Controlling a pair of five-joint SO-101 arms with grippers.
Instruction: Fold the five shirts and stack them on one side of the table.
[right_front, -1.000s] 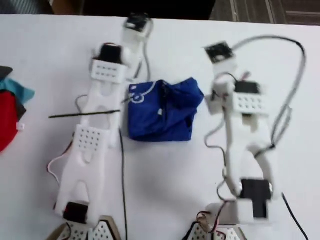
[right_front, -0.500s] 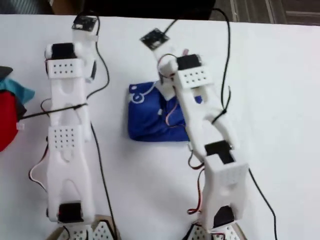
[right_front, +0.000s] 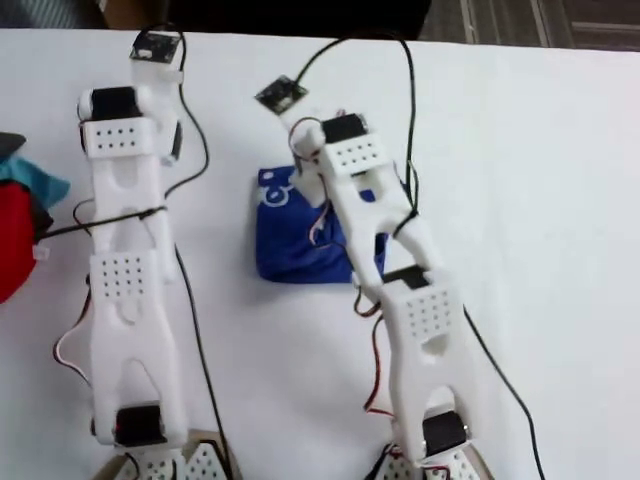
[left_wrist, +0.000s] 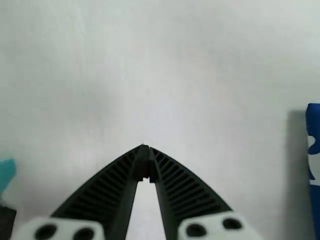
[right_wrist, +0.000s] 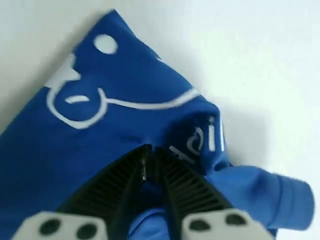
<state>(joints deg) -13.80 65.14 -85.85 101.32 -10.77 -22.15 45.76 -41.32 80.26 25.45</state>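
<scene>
The right gripper (right_wrist: 148, 154), closed, has swung over the partly folded blue fabric shirt (right_wrist: 150, 75) beneath it. The left gripper (left_wrist: 144, 156), closed and empty, has retreated, but the fold is not finished.

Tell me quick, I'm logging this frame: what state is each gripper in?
Left gripper: closed, empty, over the bare table.
Right gripper: closed, against the blue shirt; whether it pinches cloth cannot be told.

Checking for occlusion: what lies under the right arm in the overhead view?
A blue shirt lies on the white table under the right arm. Its left part, with white print, shows; the arm covers the rest. The right gripper, shut, sits over the cloth.
</scene>
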